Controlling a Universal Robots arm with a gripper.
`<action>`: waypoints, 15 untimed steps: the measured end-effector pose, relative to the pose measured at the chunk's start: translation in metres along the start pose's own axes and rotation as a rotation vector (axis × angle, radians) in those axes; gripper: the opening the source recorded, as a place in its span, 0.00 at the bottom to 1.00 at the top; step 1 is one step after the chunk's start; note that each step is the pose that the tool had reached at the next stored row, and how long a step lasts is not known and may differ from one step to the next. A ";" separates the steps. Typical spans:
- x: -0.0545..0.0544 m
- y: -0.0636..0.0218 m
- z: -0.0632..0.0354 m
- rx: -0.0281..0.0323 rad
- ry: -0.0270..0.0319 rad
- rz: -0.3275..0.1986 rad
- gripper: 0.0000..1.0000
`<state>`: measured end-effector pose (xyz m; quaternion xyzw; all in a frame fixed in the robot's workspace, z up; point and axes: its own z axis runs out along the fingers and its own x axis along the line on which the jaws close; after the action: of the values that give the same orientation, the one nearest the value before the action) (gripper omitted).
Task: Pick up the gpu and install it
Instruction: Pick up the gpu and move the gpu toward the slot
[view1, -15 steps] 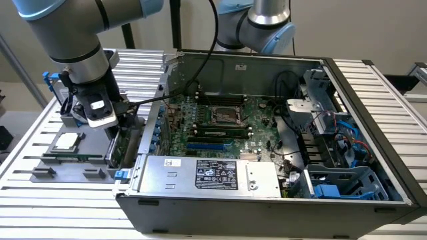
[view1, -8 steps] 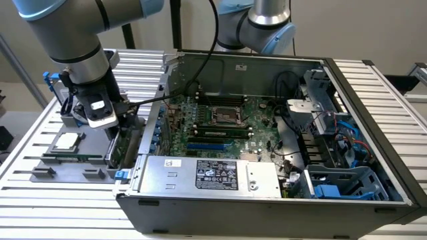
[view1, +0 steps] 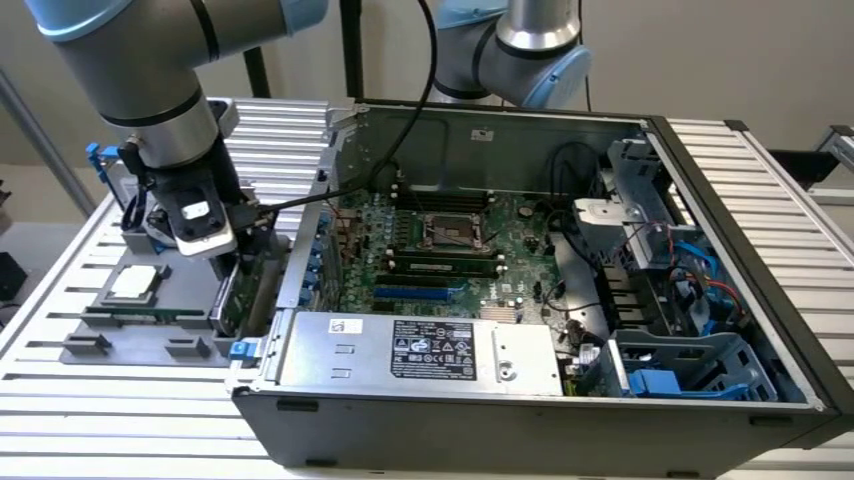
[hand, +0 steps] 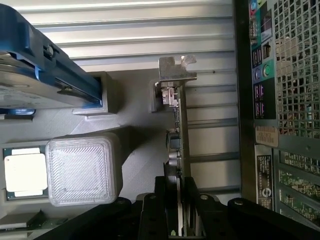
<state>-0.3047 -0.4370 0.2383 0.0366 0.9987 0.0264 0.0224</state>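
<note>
The gpu (hand: 178, 125) is seen edge-on in the wrist view, a thin green board with its silver bracket (hand: 176, 72) at the far end. My gripper (hand: 179, 205) is shut on the card's near end, one black finger on each face. In the exterior view the gripper (view1: 230, 258) hangs over the grey parts tray (view1: 94, 345), just outside the open computer case's wall at the exterior view's left. The gpu (view1: 244, 292) stands upright on edge below it, close to that wall. Whether the card still rests in the tray I cannot tell.
The open computer case (view1: 534, 420) holds a motherboard (view1: 441, 240) and a power supply (view1: 414, 348); its perforated rear panel (hand: 290, 90) runs close beside the card. On the tray lie a hard drive with blue rails (hand: 45, 75), a CPU (hand: 24, 172) and a translucent block (hand: 82, 170).
</note>
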 end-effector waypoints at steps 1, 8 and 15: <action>0.000 0.0000 0.0000 -0.0003 0.0001 -0.002 0.00; 0.000 -0.0003 -0.0001 -0.0042 0.0007 -0.008 0.00; 0.000 -0.0003 -0.0001 -0.0044 0.0007 -0.008 0.00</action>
<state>-0.3051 -0.4373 0.2383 0.0327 0.9988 0.0285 0.0222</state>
